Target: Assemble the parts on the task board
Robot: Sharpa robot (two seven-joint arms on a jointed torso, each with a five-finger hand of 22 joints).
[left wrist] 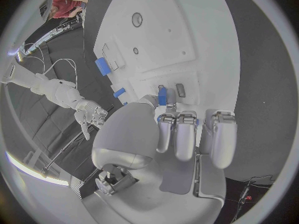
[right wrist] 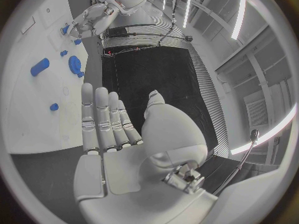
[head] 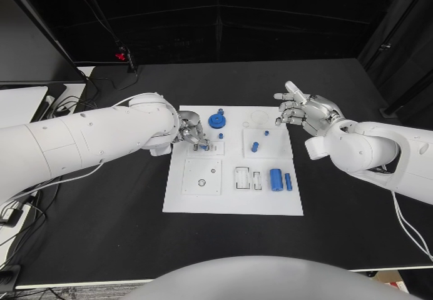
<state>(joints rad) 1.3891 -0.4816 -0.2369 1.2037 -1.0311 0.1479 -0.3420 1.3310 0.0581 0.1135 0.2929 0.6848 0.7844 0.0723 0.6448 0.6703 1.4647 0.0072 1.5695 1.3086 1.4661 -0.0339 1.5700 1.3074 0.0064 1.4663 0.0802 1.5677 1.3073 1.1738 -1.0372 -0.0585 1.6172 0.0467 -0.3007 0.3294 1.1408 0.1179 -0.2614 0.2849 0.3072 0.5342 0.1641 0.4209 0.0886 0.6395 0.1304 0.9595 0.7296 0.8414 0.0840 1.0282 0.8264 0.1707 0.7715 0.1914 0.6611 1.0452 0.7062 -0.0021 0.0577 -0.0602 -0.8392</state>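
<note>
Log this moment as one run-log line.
left hand: fingertips down on task board, at small blue part, grasp unclear | right hand: open, raised beside board | blue cylinder: lying untouched

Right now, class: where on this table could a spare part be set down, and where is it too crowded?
Free: the black table left of the task board, and right of it below the right arm. Crowded: the board's upper half, where the left robot hand works beside the blue gear.
</note>
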